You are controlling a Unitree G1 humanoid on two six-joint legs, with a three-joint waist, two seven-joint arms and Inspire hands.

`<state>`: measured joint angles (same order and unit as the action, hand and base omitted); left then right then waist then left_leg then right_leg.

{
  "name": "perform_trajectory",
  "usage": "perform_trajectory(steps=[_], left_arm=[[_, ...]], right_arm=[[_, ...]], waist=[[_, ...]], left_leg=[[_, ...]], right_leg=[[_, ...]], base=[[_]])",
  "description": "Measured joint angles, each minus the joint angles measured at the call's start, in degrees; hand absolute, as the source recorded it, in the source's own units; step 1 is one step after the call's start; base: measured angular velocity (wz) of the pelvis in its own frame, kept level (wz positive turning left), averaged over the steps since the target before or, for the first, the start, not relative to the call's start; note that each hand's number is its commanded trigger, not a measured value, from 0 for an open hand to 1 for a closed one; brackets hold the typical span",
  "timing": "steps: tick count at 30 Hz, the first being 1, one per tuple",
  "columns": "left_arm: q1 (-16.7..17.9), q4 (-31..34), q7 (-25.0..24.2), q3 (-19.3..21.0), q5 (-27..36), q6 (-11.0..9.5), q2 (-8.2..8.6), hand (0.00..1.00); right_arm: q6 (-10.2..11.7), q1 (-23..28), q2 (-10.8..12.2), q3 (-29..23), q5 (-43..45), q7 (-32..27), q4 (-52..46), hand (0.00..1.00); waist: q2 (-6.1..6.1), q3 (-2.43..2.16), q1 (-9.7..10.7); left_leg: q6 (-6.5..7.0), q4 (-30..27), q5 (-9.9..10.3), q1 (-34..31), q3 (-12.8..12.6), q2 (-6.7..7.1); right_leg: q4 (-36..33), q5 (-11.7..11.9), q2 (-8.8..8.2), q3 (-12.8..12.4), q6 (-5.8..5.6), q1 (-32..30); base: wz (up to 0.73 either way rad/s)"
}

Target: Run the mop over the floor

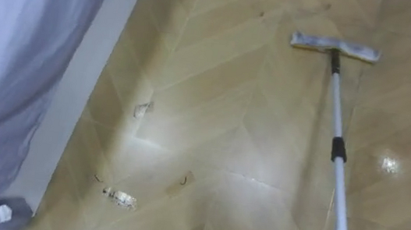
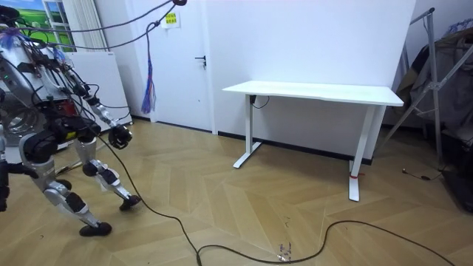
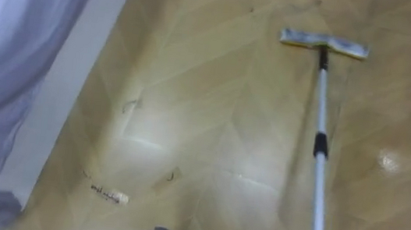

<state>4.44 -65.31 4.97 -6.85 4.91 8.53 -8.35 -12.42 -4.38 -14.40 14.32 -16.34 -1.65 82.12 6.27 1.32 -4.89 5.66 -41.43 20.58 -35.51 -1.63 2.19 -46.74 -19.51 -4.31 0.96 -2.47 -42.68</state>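
Wood floor (image 1: 216, 93), with a pale sheet (image 1: 10, 44) cut off on the left. The mop (image 1: 337, 147) has its head (image 1: 335, 46) flat on the floor ahead-right, and the pole runs off the bottom edge. In the room view the robot is bent forward, with what's probably the left hand (image 2: 120, 137) held out low. Can't tell if it's grasping anything. Tiny scraps (image 1: 118, 196) lie near the sheet.

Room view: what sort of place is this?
Likely an office or lab room: a white desk by a bare wall, a closed door, and a black cable on the wood floor.
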Motion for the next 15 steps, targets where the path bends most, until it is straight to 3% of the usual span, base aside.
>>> perform_trajectory(steps=[1, 2, 3, 5, 7, 8, 10, 11, 14, 15], left_arm=[[0.3, -0.1, 0.7, 0.7, 0.0, 0.4, -0.08, 0.0], [0.4, -0.3, 1.1, 1.4, 0.1, 0.6, 0.0, 0.0], [0.3, -0.5, 1.6, 1.6, 0.4, 1.3, -0.19, 0.0], [0.0, 0.1, 1.9, 1.5, 1.8, 1.3, -1.58, 0.0], [0.7, 0.0, 2.3, 0.9, 5.7, 1.2, -4.06, 0.0], [1.0, 0.0, 2.4, 0.7, 5.8, 1.5, -4.45, 0.0], [2.0, 0.5, 2.6, -0.3, 5.6, 2.0, -4.94, 0.0], [2.0, 0.5, 2.6, -0.2, 5.6, 2.2, -4.92, 0.0], [2.1, 1.3, 1.7, -0.4, 5.6, 1.9, -4.81, 0.0], [2.2, 1.2, 1.4, -0.4, 5.6, 1.8, -4.78, 0.0]], right_arm=[[-1.2, -2.3, 0.0, -0.6, 1.4, -0.4, -0.3, 1.0], [-1.7, -3.4, -0.2, -0.5, 1.8, -0.5, -0.5, 1.0], [-2.5, -4.9, -0.9, -0.5, 1.9, -0.9, -0.4, 1.0], [-3.9, -8.1, -2.1, -1.3, 2.3, -0.6, 0.5, 1.0], [-3.8, -13.6, -4.7, -1.5, 1.0, -0.6, 0.7, 1.0], [-3.5, -15.1, -5.5, -1.3, 0.8, -0.2, 0.7, 1.0], [-1.9, -19.6, -7.9, -0.1, 0.8, 0.7, 0.0, 1.0], [-0.8, -20.7, -9.0, -0.5, 0.7, 1.2, -1.1, 1.0], [-0.6, -21.8, -9.5, -2.8, -1.9, 1.4, -1.9, 1.0], [-0.4, -21.5, -9.1, -4.4, -3.6, 1.5, -1.8, 1.0]], waist=[[-0.71, 0.21, -0.7], [-0.99, 0.41, -0.6], [-1.38, 0.6, -0.4], [-2.3, 0.58, -0.6], [-5.32, 0.5, -3.0], [-5.79, 0.26, -3.4], [-7.12, 0.32, -4.6], [-7.62, 0.18, -5.0], [-7.85, 0.13, -5.3], [-7.81, 0.21, -5.6]], left_leg=[[-1.06, -0.5, 0.3, -0.1, 1.0, 0.38], [-2.28, -1.4, 0.9, -0.4, 1.6, 0.46], [-3.73, -4.0, 1.7, -1.0, 2.8, 0.51], [-4.35, -10.0, 1.9, -3.0, 3.4, 0.39], [-7.58, -19.4, -0.2, -6.8, 3.2, -1.0], [-7.87, -20.8, -0.9, -7.2, 3.2, -1.23], [-7.98, -21.7, -1.7, -8.1, 3.8, -1.99], [-7.37, -18.8, -0.7, -8.1, 3.7, -2.4], [-7.42, -6.0, -0.7, -7.4, 3.2, -2.28], [-4.99, -2.5, -2.3, -6.7, 1.9, -2.37]], right_leg=[[6.7, 1.0, 0.37, -0.1, 0.5, 0.7], [6.1, 3.5, 0.17, 0.3, 1.74, 0.8], [3.8, 2.2, -0.81, 2.7, 3.06, 0.9], [-0.1, -1.1, -1.74, 4.7, 4.32, 0.7], [-4.7, -4.0, -1.5, 5.9, 6.17, 0.1], [-5.3, -4.5, -1.4, 6.1, 6.39, 0.3], [-4.4, -4.8, 0.13, 6.9, 6.83, 1.9], [-3.4, -4.5, 0.66, 6.9, 7.33, 2.6], [0.4, -3.3, 1.37, 6.8, 6.7, 4.2], [2.2, -2.8, 1.62, 6.5, 5.96, 4.9]], base=[[-0.74], [-0.31], [0.32], [0.55], [0.24], [0.17], [0.44], [0.59], [0.67], [0.36]])
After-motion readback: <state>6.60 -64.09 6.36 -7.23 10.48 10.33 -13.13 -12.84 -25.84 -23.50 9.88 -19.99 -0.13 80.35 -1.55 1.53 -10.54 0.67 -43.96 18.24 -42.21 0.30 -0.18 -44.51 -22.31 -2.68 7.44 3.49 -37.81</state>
